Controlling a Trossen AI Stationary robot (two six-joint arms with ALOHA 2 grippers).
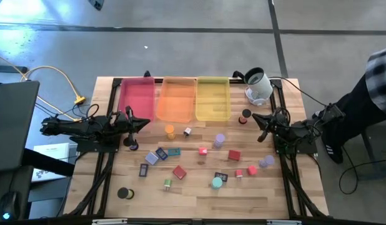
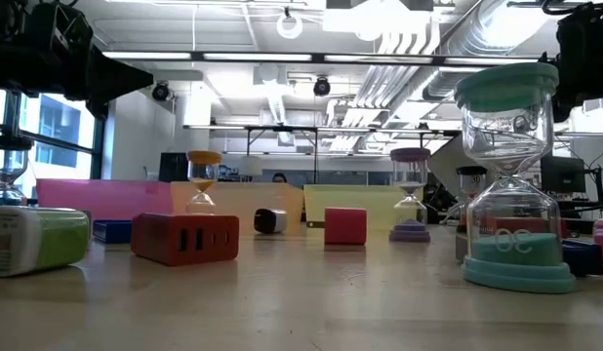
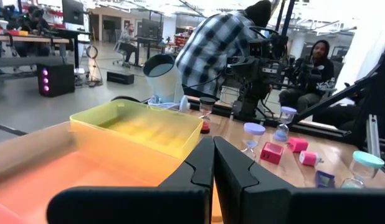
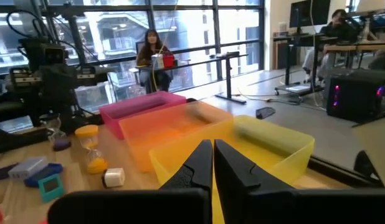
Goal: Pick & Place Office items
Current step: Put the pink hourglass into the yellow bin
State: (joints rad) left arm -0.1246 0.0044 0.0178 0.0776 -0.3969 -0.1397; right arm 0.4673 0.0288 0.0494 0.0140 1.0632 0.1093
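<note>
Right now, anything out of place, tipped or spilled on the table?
Nothing is spilled or visibly damaged. The three trays sit in a neat row with nothing in them that I can see; the office items lie scattered loose on the table, none sorted. Both grippers, left and right, are shut and hold nothing.

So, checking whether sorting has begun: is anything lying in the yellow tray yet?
No, the high view shows the yellow tray holding nothing.

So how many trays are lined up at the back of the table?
3, side by side along the table's far edge: pink tray nearest the left arm, orange tray in the middle, yellow tray towards the right arm.
</note>
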